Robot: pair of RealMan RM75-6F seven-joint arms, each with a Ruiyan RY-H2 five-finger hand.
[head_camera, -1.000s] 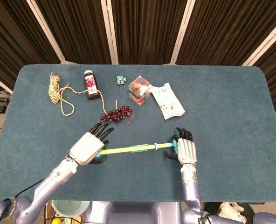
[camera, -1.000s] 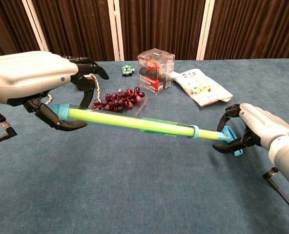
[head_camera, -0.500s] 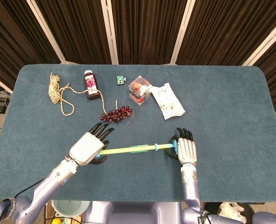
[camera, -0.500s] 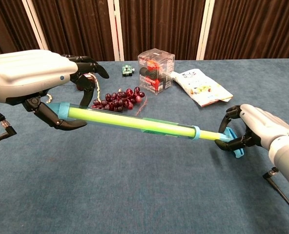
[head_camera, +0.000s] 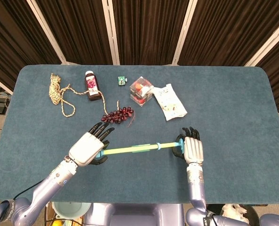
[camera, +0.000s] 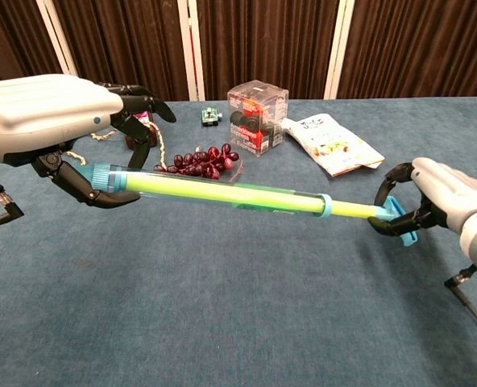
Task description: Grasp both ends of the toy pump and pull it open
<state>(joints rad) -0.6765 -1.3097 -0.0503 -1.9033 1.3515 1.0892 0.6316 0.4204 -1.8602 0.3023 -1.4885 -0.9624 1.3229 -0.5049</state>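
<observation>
Chest view shows the toy pump (camera: pixel 222 193) held above the blue desk (camera: pixel 222 322), running nearly level between the two robot hands. The left robot hand (camera: pixel 53 121) has its dark fingers (camera: pixel 101 197) curled under and around the capped end of the clear barrel, while the right robot hand (camera: pixel 432 201) closes its fingers around the neck of the light-blue handle (camera: pixel 400 218) at the plunger end. A stretch of yellow-green rod (camera: pixel 351 210) shows between the blue collar (camera: pixel 323 206) and the handle, so the pump looks partly drawn out. It reads as a light, hollow plastic toy: stiff along its length, smooth and likely slippery on the barrel, and the thin rod would probably bend or snap under sideways load. The sensible holds are the ones in use, barrel end and handle, with the pull kept straight along the axis. Farther back on the desk, well apart from the pump, lie a bunch of dark red grapes (camera: pixel 194 165), a clear cube box (camera: pixel 259 105), a printed snack bag (camera: pixel 331 145) and a small green item (camera: pixel 209 117).
</observation>
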